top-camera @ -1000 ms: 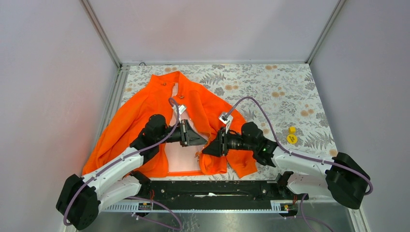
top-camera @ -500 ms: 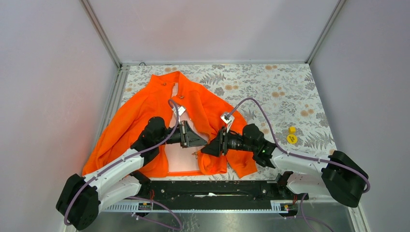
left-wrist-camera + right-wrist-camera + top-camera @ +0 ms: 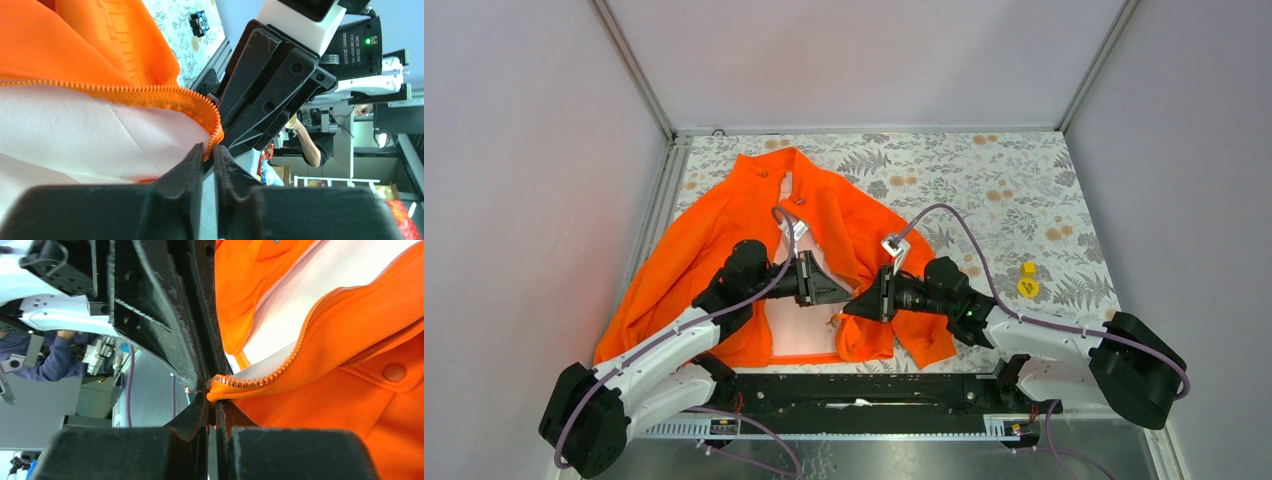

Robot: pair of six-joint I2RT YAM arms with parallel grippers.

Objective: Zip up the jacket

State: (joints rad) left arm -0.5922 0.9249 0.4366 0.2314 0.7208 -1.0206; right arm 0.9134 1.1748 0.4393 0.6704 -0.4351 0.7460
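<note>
Where the floral-patterned surface (image 3: 984, 180) carries it, the jacket (image 3: 714, 240) lies spread open on the left half, collar toward the far edge, one sleeve running down to the near left corner, and its pale lining (image 3: 799, 328) exposed between the two front panels. The left gripper (image 3: 846, 293) reaches in from the left over this lining; in the left wrist view its fingers (image 3: 192, 162) are drawn together to a narrow slit, and the end of an orange zipper edge (image 3: 150, 92) sits at the mouth of that slit, with lining below the teeth and orange cloth above. The right gripper (image 3: 852, 306) comes in from the right, and the two tips almost meet over the lower part of the front opening, near the hem. In the right wrist view its fingers (image 3: 197, 412) are pressed together on the bottom corner of a toothed zipper edge, so that it grips the jacket there; the panel rises from this pinch, and a round snap (image 3: 394, 372) shows on a pocket flap of the same panel. Well to the right, apart from the jacket, a small yellow object (image 3: 1027, 284) rests on the surface.
</note>
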